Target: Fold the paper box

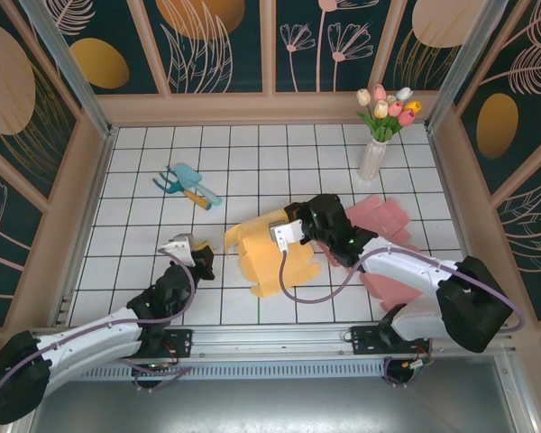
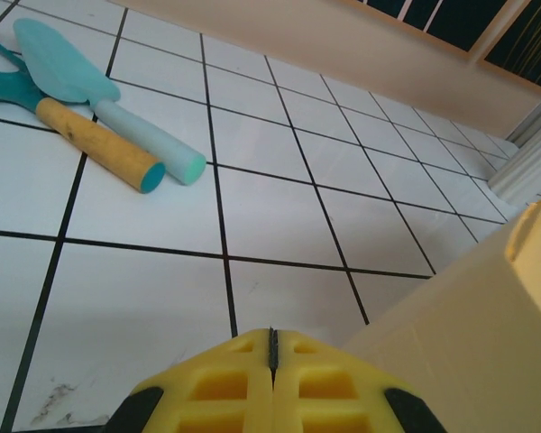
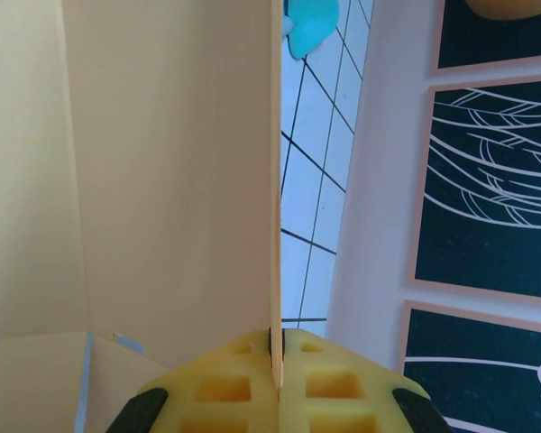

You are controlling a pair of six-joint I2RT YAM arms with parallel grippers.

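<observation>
Paper box [image 1: 261, 271], yellow, half-flat, left of and nearer than the vase [image 1: 372, 159]: wall-raising step in hand, right gripper [image 3: 275, 347] pinching one panel edge, left gripper [image 2: 272, 347] closed empty farther left; next move likely creases that panel upright.

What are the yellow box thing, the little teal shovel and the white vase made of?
The yellow paper box: thin matte card, probably; its edge is sheet-thin and its flaps are creased. The teal trowel: smooth plastic, judging by the even colour and faint sheen. The white vase: ribbed, matte; ceramic or plastic, hard to tell.
</observation>
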